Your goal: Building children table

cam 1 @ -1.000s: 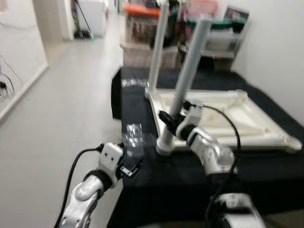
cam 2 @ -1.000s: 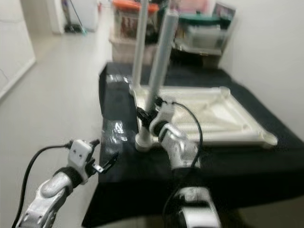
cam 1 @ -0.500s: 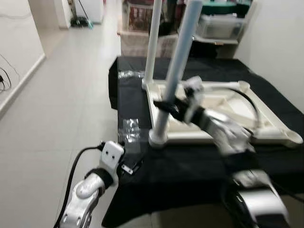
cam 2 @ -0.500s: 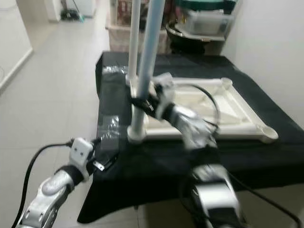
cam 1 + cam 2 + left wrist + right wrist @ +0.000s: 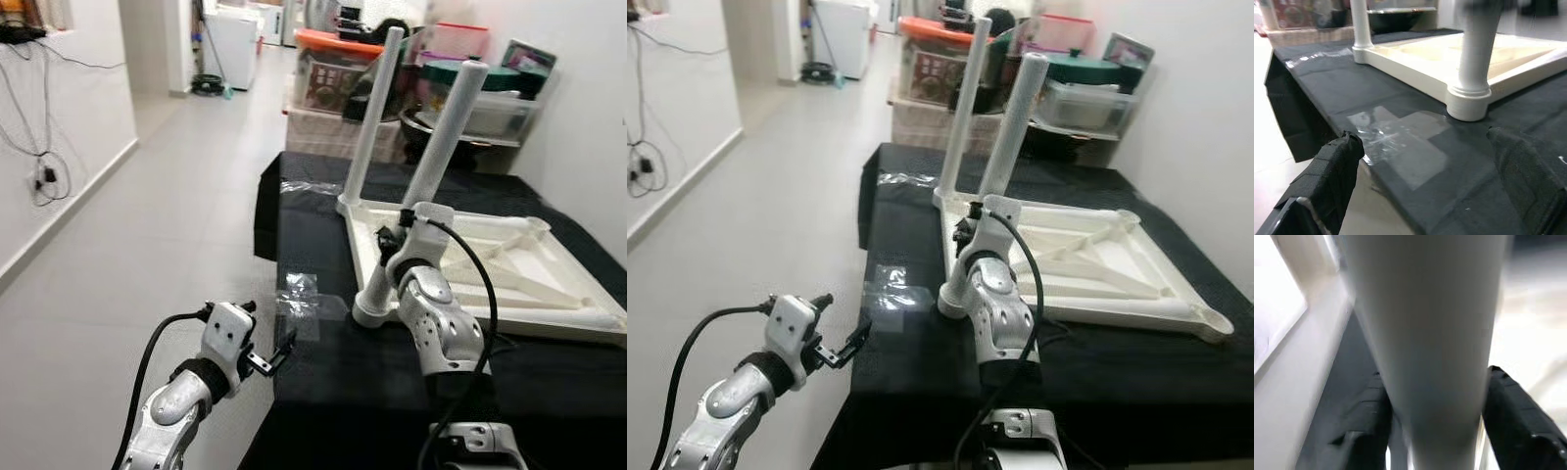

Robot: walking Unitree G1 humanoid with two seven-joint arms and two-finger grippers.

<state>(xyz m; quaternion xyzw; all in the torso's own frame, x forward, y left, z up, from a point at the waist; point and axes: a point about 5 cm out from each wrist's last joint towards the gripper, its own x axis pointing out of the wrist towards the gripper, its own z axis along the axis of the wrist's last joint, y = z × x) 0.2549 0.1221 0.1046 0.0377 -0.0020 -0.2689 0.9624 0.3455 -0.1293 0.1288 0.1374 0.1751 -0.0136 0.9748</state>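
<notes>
Tabletop (image 5: 509, 257) with two upright legs (image 5: 431, 162)

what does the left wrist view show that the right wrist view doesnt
Left wrist view alone: a clear plastic sheet lying on the table, the near leg's foot socket, the far leg, and the left gripper with its fingers spread apart, holding nothing.

Right wrist view alone: the right gripper with a finger on either side of the leg's shaft, close up.

Both: the near leg, the black cloth over the table, and the upturned tabletop.
</notes>
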